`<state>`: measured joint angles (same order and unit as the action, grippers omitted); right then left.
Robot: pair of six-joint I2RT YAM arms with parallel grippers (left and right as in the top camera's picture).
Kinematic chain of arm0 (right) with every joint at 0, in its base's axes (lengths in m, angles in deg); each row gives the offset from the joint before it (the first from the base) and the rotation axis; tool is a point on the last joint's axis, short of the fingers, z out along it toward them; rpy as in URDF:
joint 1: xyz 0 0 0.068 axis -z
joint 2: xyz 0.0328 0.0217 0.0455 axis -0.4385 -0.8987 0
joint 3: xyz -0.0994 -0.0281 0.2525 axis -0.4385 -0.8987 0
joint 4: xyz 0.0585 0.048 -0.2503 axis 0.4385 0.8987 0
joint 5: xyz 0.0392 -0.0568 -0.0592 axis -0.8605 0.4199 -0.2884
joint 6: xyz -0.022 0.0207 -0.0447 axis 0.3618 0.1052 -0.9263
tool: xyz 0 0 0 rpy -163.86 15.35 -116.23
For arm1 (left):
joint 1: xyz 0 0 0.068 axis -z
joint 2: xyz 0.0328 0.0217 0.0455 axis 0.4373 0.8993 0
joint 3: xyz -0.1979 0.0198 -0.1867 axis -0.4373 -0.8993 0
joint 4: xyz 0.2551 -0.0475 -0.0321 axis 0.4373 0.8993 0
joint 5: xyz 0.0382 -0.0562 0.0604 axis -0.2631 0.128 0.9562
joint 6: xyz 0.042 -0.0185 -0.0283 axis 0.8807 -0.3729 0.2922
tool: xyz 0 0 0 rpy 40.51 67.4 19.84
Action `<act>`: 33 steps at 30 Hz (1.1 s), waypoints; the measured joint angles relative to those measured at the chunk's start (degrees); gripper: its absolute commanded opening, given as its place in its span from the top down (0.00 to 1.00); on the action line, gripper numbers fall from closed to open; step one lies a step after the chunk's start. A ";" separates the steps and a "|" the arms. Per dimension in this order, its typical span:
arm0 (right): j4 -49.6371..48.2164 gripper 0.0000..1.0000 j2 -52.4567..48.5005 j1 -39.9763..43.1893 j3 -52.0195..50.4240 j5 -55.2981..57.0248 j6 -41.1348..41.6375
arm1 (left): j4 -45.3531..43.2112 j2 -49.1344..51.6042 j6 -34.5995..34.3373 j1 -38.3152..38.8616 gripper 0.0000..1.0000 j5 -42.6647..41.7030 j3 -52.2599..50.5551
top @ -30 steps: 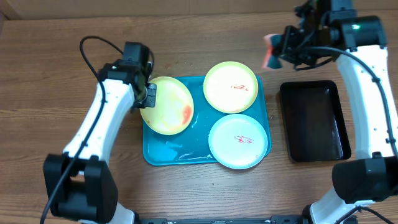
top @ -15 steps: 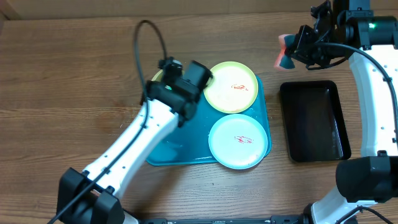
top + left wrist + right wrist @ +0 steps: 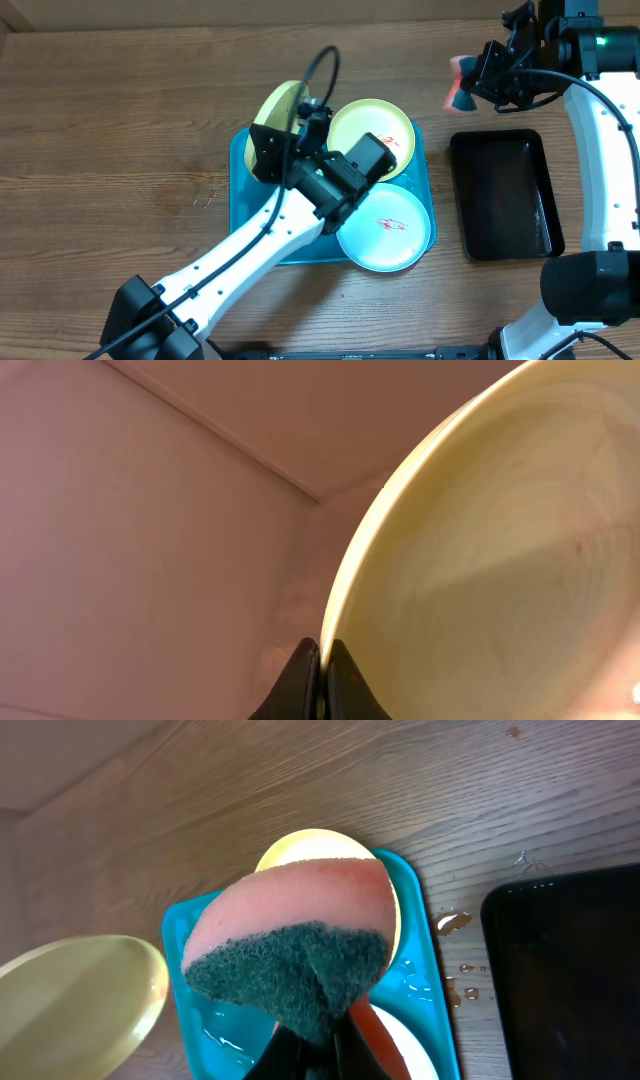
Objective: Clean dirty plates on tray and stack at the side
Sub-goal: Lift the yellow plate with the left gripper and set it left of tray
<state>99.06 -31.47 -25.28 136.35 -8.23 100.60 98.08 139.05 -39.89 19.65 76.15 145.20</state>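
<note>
My left gripper (image 3: 322,670) is shut on the rim of a pale yellow plate (image 3: 272,112) and holds it tilted on edge above the turquoise tray's (image 3: 243,190) far left corner; its pale inner face (image 3: 500,560) fills the right half of the left wrist view. A second pale yellow plate (image 3: 372,130) with a red smear lies at the tray's far right, partly under my left arm. The white mint-rimmed plate (image 3: 395,235) with red smears lies at the near right. My right gripper (image 3: 318,1030) is shut on a pink and green sponge (image 3: 290,955), raised above the table's far right (image 3: 460,85).
A smaller black rectangular tray (image 3: 503,195) lies right of the turquoise tray. Water drops (image 3: 462,975) wet the wood between the two trays. My left arm crosses diagonally over the turquoise tray's middle.
My left arm has lifted the pale yellow plate off the tray, swung right and tipped it up on edge. The right gripper with the sponge shifted slightly right, then held still.
</note>
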 measured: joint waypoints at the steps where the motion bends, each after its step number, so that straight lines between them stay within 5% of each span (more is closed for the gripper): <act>1: 0.02 0.96 0.00 0.00 0.00 0.02 0.00 | 0.00 0.00 -0.02 0.55 0.96 1.05 0.00; 9: 0.17 0.96 0.00 0.00 0.00 0.04 -0.04 | 0.13 0.00 -0.11 1.27 0.96 1.33 0.00; 17: 0.33 0.96 0.00 0.00 0.02 0.42 -0.04 | 2.14 0.00 -0.17 -2.62 0.96 -17.14 0.00; 27: 0.37 0.96 0.00 0.00 0.00 0.46 -0.20 | -0.50 0.00 6.73 -33.99 0.96 -60.54 0.00; 33: 0.37 0.96 0.00 0.00 0.00 0.44 -0.22 | -0.98 0.00 9.57 -55.17 0.96 -77.11 0.00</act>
<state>99.43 -31.47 -25.28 136.35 -7.79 100.38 97.10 139.05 -30.31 -35.52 -0.96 145.20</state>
